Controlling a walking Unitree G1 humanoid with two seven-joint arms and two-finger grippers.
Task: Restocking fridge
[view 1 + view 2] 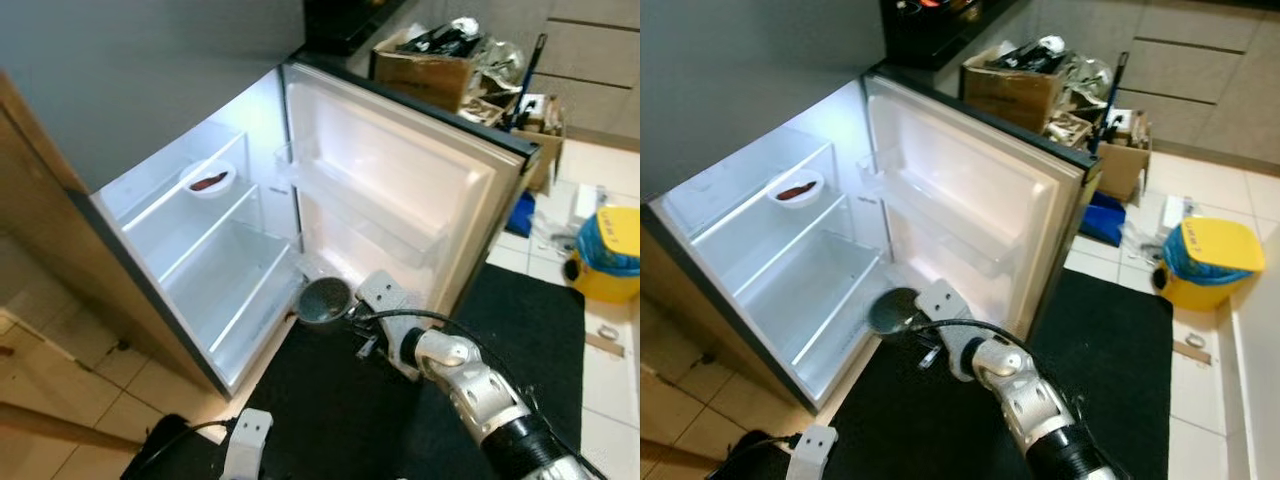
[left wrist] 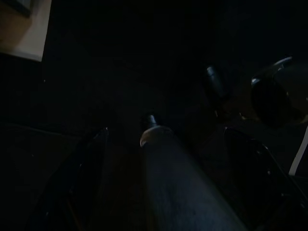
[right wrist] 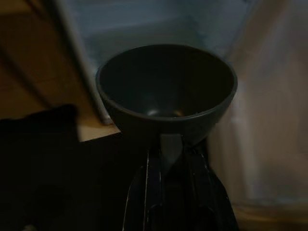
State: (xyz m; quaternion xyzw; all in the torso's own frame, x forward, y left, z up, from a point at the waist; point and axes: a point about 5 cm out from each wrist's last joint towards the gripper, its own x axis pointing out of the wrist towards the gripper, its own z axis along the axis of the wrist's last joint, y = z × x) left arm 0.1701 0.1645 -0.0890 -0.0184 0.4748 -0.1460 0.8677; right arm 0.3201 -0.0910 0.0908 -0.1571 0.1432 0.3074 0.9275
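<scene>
Step in hand: carrying bowl [image 1: 325,300] to fridge [image 1: 215,250]. Right gripper [image 3: 168,159] clamped on bowl's handle, at fridge's foot. Left gripper [image 2: 159,159] idle below fridge, jaws: cannot tell. Next: lift onto a shelf.

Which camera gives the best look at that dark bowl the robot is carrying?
The right wrist view: the dark bowl sits close, its hollow showing, handle pinched in the right gripper. Both eye views show it small, by the open fridge. The left wrist view is dark.
</scene>
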